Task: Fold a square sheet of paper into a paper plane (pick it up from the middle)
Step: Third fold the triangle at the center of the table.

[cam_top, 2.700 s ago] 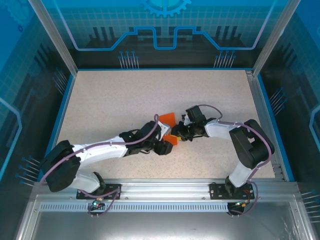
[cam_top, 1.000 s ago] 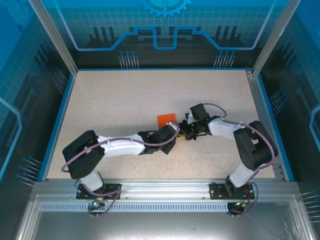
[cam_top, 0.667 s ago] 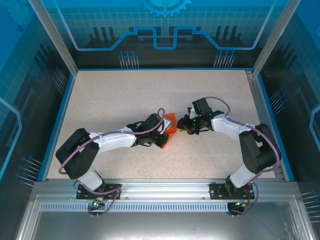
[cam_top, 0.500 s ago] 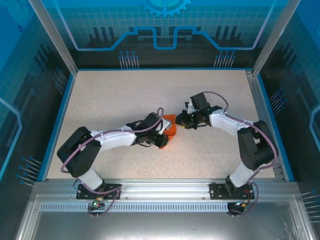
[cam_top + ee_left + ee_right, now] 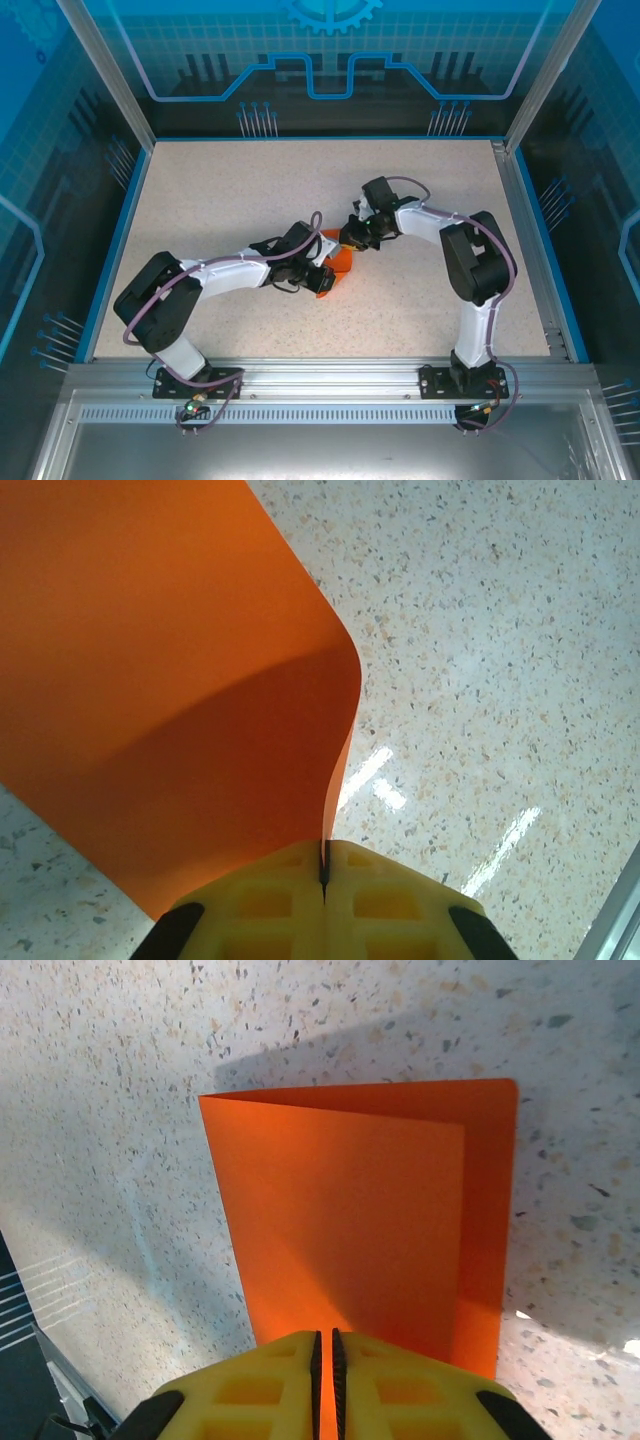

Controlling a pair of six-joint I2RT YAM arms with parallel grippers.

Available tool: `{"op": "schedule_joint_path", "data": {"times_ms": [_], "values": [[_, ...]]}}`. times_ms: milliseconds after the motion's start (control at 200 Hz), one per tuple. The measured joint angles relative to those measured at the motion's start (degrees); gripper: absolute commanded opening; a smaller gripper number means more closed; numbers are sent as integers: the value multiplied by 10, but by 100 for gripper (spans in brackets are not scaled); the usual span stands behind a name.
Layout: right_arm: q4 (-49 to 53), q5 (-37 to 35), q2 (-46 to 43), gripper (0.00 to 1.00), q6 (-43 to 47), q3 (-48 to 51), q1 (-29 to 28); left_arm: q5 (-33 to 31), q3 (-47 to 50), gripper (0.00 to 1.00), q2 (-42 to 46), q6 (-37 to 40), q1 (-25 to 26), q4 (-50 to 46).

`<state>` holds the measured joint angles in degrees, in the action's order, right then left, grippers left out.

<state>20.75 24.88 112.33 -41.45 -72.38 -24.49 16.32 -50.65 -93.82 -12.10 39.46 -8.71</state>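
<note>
Left wrist view has the left gripper [image 5: 323, 865] pinched tight on a curling edge of the square sheet of paper [image 5: 170, 680], near the middle of the worktop [image 5: 480, 630]. The right gripper [image 5: 322, 1355] is nipped onto another edge, where one flap lies folded over. This looks like an early fold; next, the edges need aligning and the crease pressing flat.

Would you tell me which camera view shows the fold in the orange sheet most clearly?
The right wrist view: the orange sheet is doubled over, both layers and their edges visible. The left wrist view shows one curling flap; the top external view, a small, partly hidden patch.
</note>
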Motion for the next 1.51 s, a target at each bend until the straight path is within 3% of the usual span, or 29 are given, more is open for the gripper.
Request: {"op": "schedule_joint_path", "data": {"times_ms": [515, 955, 1505], "values": [[68, -28, 43, 16, 45, -31, -1, 1, -13, 0, -18, -13, 0, -27], [62, -12, -29, 18, 39, -31, 2, 0, -14, 0, -4, -11, -5, -46], [56, 6, 35, 18, 35, -34, 1, 33, -31, 0, -14, -10, -11, -61]]}}
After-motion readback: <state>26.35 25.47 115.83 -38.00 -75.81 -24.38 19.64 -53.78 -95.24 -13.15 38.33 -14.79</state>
